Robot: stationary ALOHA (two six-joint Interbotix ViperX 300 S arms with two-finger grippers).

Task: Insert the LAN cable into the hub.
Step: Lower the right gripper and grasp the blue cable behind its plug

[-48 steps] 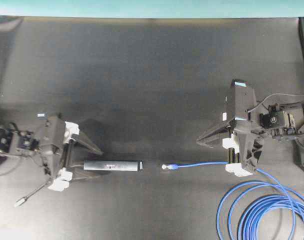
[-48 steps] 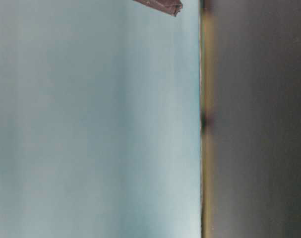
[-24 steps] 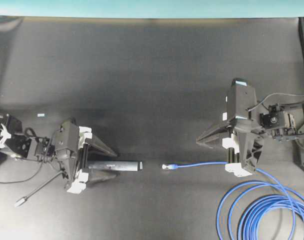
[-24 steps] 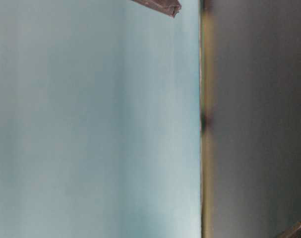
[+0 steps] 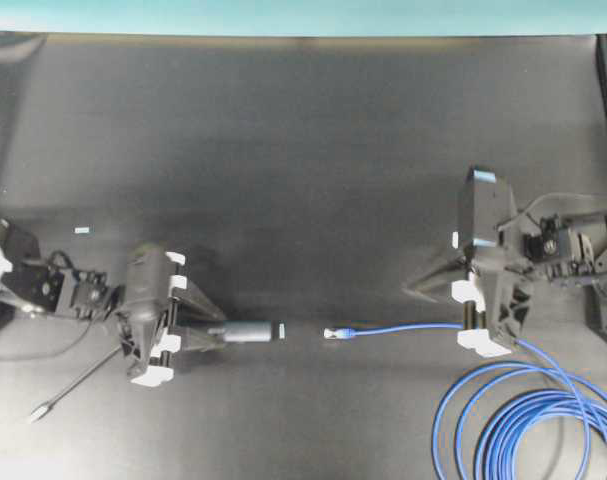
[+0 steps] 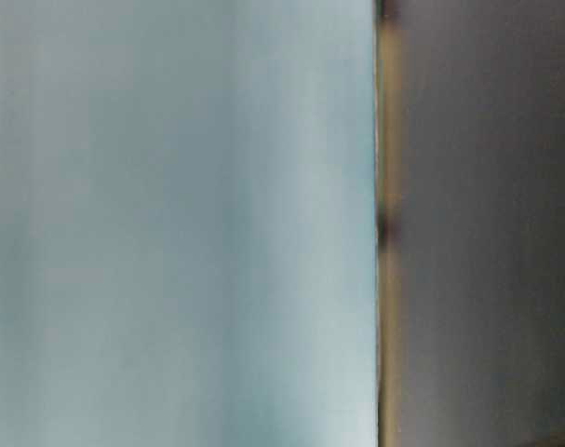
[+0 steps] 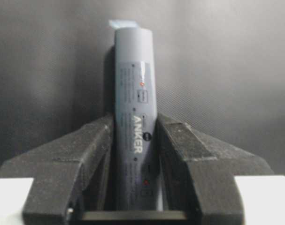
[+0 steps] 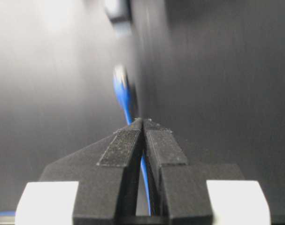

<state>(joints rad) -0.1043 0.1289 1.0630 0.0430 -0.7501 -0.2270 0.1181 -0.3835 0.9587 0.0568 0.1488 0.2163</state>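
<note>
The hub is a light-grey bar lying on the black table, its free end toward the cable plug. My left gripper is shut on the hub's rear half. In the left wrist view both fingers press the sides of the hub at the left gripper. The LAN cable runs blue from its plug, a short gap right of the hub, to under my right gripper, which is shut and empty above it. In the right wrist view the LAN cable passes under the tips of the right gripper.
The cable's loose loops lie at the front right of the table. The hub's thin grey cord trails left to a small plug. A small white tag lies at the left. The table-level view is a blur.
My left gripper has slid right along the hub and closed its jaws onto it. The right gripper has shifted slightly, still empty above the cable. The plug has stayed put.
</note>
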